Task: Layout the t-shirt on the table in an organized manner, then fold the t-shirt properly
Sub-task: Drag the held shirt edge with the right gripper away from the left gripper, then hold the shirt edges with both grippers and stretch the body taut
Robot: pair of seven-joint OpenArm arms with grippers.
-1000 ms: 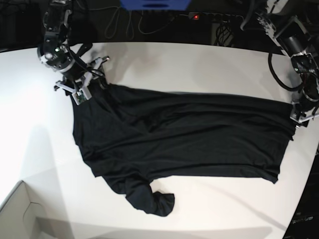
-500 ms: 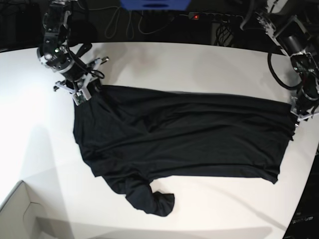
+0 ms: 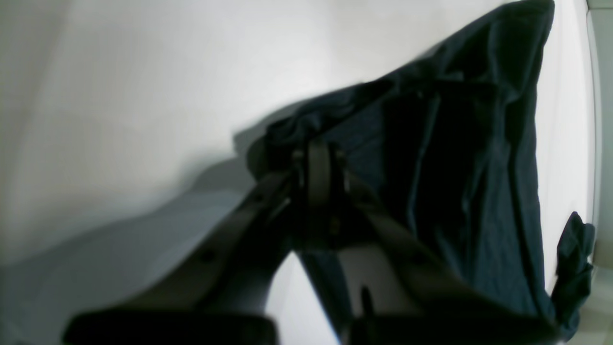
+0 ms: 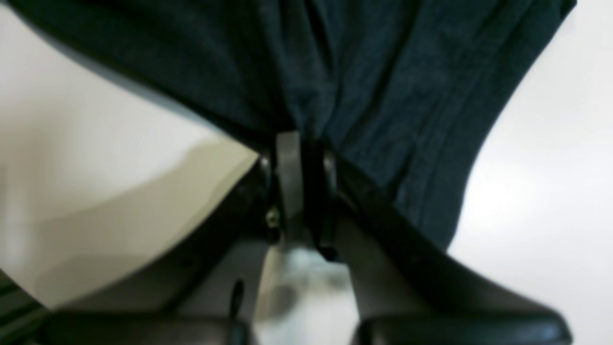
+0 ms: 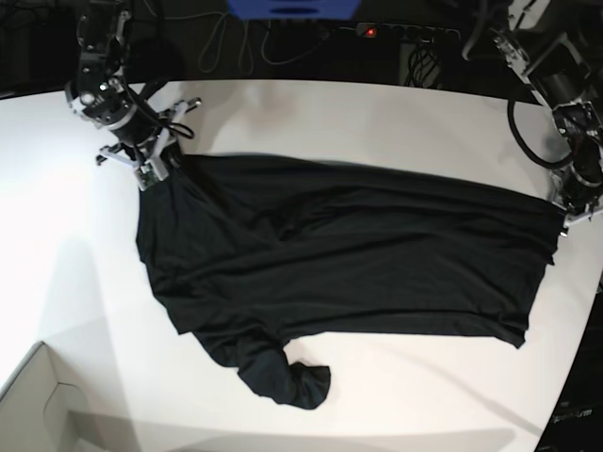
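- The t-shirt [image 5: 349, 254] lies spread across the middle of the table [image 5: 377, 122], its long side running from your right arm's corner to your left arm's edge; one part near the front, probably a sleeve [image 5: 297, 381], is bunched into a lump, so its outline cannot be read.
- Creases run lengthwise through the cloth; which end is collar and which is hem you cannot tell from the base view.
- The right gripper [image 4: 299, 143] has its jaws pressed nearly together on a pinch of the t-shirt [image 4: 383, 72]; the fabric disappears between the fingers, and the view is soft with blur.
- In the base view that gripper [image 5: 151, 169] sits at the far corner of the cloth, its fingertips hidden by its own body.
- The left gripper [image 3: 318, 153] is fully closed on the t-shirt's [image 3: 469, 167] edge, which rises in a peak off the table [image 3: 119, 96].
- In the base view the left gripper [image 5: 570, 209] is partly cut off by the frame edge.
- A cardboard box [image 5: 33, 405] shows only as a corner.
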